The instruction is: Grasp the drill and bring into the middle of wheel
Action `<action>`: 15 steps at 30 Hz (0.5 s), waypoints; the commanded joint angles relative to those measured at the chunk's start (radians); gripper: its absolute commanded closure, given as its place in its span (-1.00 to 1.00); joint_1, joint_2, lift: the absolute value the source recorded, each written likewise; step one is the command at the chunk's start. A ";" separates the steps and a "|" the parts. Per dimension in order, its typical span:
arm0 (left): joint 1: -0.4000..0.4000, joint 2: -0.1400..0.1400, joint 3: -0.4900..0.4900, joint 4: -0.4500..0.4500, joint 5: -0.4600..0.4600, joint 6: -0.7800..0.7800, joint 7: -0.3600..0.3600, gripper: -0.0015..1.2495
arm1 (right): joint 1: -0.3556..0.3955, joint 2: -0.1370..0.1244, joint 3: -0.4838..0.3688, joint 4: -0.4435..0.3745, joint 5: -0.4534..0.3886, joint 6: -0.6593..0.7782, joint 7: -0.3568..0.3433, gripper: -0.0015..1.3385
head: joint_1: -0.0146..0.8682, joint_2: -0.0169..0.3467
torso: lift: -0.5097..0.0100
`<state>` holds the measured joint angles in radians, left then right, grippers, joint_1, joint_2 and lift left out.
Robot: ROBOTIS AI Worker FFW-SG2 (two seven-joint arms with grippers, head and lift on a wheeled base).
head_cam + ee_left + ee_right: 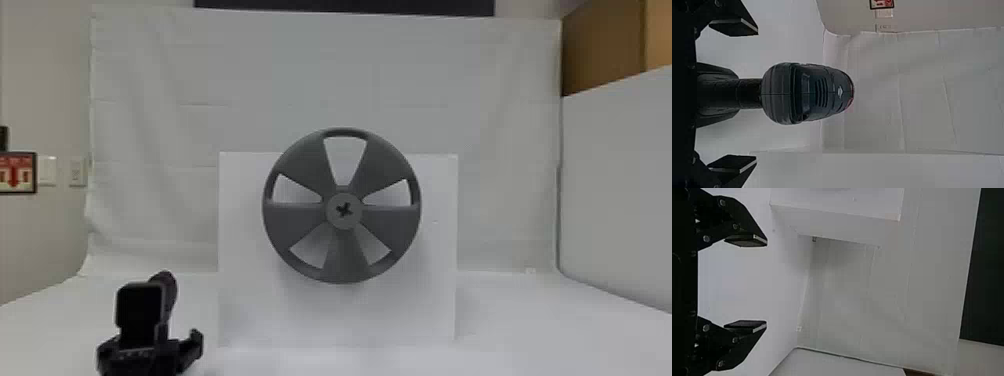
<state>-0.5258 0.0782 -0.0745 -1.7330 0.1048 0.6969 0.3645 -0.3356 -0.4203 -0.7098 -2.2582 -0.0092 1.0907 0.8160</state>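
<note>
With the left hand (756,95) spread, fingers either side of the drill (809,94) left of centre in the left wrist view, I reckon lopsided closing could twist it askew.

I can't read any full word or number from my end. On the wall (45,90) at the left of my head view there's a dark-framed sign (18,172) with a red arrow (14,178) pointing down between red marks on a pale ground; the red-and-white strip (15,161) over it looks like lettering, but it's too blurred for me to make out. My left wrist view catches part of that sign as well, plus faint marks on a wall plate (885,27) near it. On the drill (809,94), I get a small pale diamond-shaped emblem (840,92) next to the slots (821,93).
</note>
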 commanded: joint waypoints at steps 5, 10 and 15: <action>-0.014 0.000 0.001 0.041 0.006 -0.014 0.033 -0.77 | -0.003 -0.001 0.009 0.005 0.000 0.000 0.000 -0.22 | -0.97 -0.91 | -0.60; -0.020 -0.002 0.002 0.061 0.007 -0.020 0.036 -0.76 | -0.006 -0.001 0.016 0.009 0.000 0.000 0.000 -0.22 | -0.97 -0.91 | -0.60; -0.028 -0.003 0.007 0.078 0.007 -0.023 0.036 -0.76 | -0.010 -0.001 0.019 0.011 0.002 0.000 0.000 -0.22 | -0.97 -0.91 | -0.60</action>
<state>-0.5484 0.0760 -0.0703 -1.6690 0.1117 0.6769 0.4005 -0.3434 -0.4218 -0.6932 -2.2494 -0.0092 1.0906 0.8160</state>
